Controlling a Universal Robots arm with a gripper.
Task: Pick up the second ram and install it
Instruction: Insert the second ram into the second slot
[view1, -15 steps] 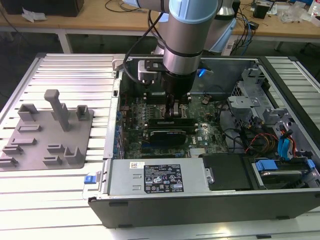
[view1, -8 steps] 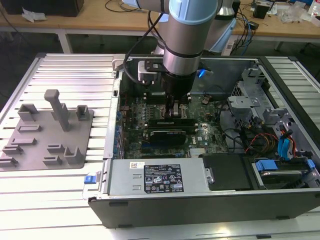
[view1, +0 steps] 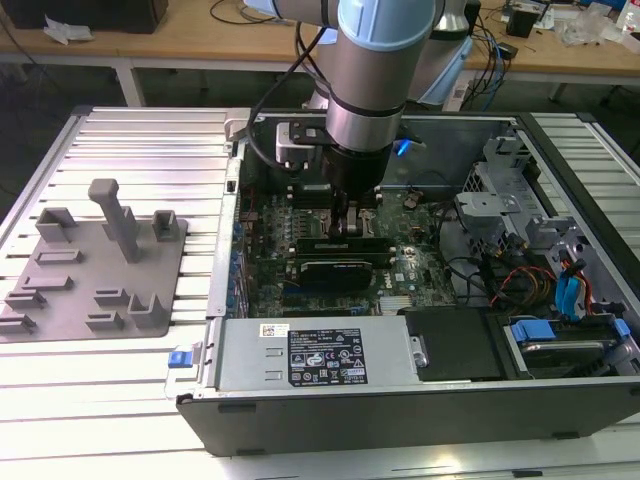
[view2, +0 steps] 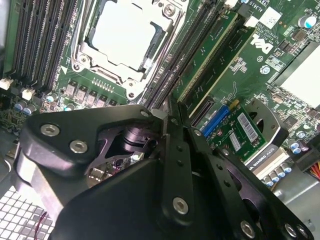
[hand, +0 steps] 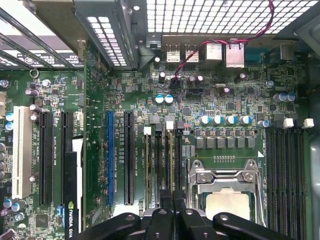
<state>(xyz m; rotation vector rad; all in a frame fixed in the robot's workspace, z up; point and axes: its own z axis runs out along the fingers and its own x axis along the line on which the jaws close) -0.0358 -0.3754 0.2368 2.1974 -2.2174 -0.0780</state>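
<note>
The second ram (view2: 207, 52), a long green stick with dark chips, stands upright in a memory slot beside the CPU socket (view2: 125, 35). My gripper (view2: 166, 114) is shut, its fingertips together over the middle of that stick; I cannot tell whether they touch it. In the first wrist view the gripper (hand: 173, 202) sits over the slots between the blue connector (hand: 110, 160) and the CPU socket (hand: 227, 200). In the exterior view the gripper (view1: 345, 228) reaches straight down into the open computer case (view1: 300, 385).
Another green stick (view2: 225, 70) stands in the slot alongside. A black graphics card (view1: 340, 265) lies just in front of the gripper. On the exterior view's left, a grey holder tray (view1: 95, 265) rests on the ribbed white table. Drive cages and cables fill the case's right side.
</note>
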